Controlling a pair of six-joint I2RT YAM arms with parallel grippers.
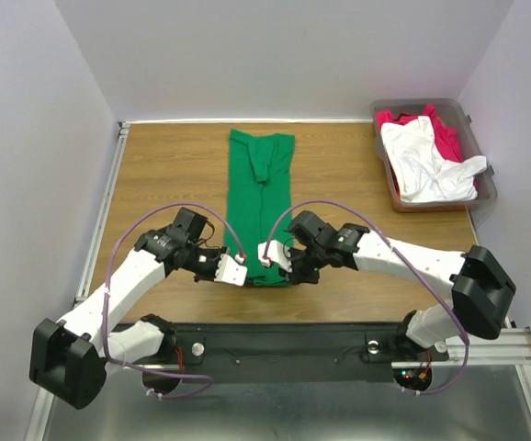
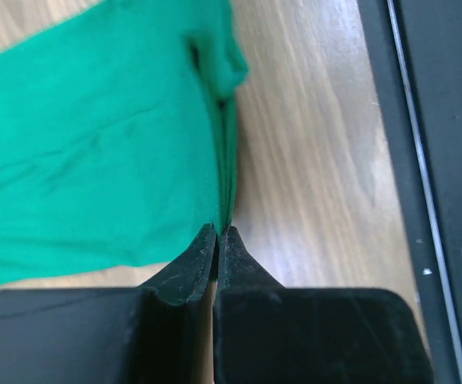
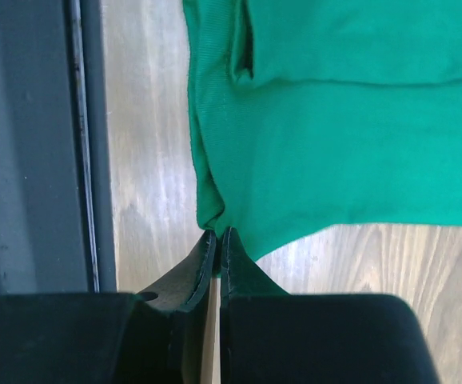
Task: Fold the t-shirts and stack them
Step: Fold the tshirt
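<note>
No text, label, brand, number or sign can be read in any of the three views.
</note>
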